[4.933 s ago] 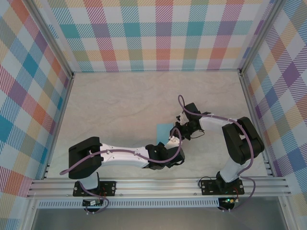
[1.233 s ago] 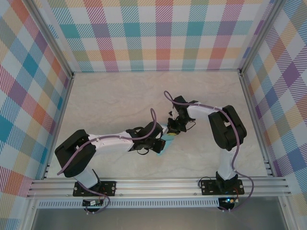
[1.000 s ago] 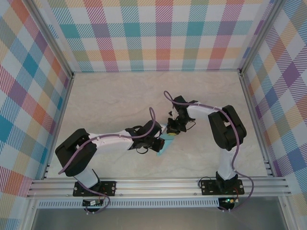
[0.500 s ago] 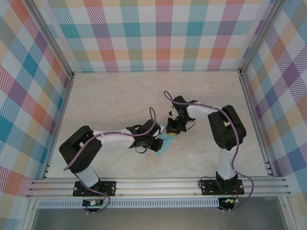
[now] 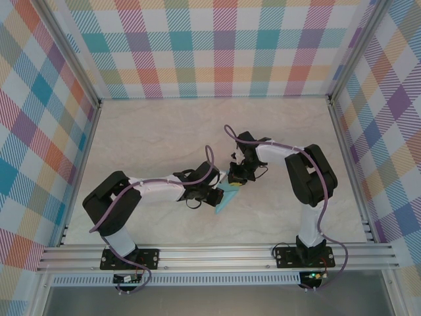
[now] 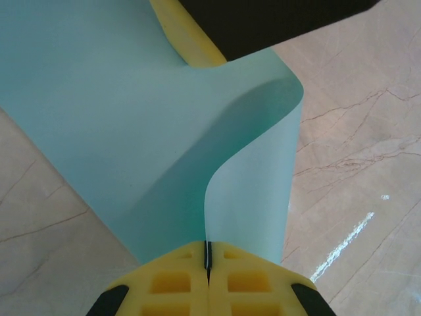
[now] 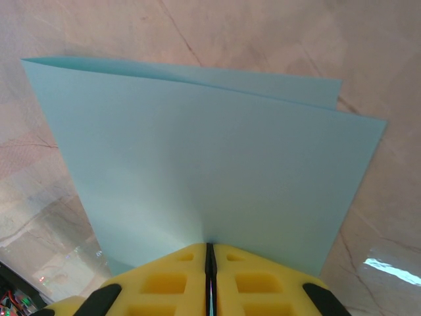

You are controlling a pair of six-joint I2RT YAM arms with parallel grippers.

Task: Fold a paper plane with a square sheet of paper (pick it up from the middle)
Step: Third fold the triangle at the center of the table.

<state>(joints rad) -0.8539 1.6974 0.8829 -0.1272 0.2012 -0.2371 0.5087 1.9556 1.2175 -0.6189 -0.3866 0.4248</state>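
Note:
The square sheet of paper is light blue and folded over, held above the table's middle between both arms. My left gripper is shut on one edge of the sheet, which curls up and bends to the right from its yellow fingers. My right gripper holds the sheet's opposite edge; the sheet spreads flat ahead with a second layer showing behind. In the top view the left gripper and right gripper stand close together.
The pale marbled table stretches around the arms, walled by plaid panels. A metal rail runs along the near edge by the arm bases. The other gripper's yellow finger shows at the top of the left wrist view.
The left arm has drawn in and come down slightly, and the paper between the grippers has tilted into a narrower, more pointed shape. The right arm has moved left and come down slightly.

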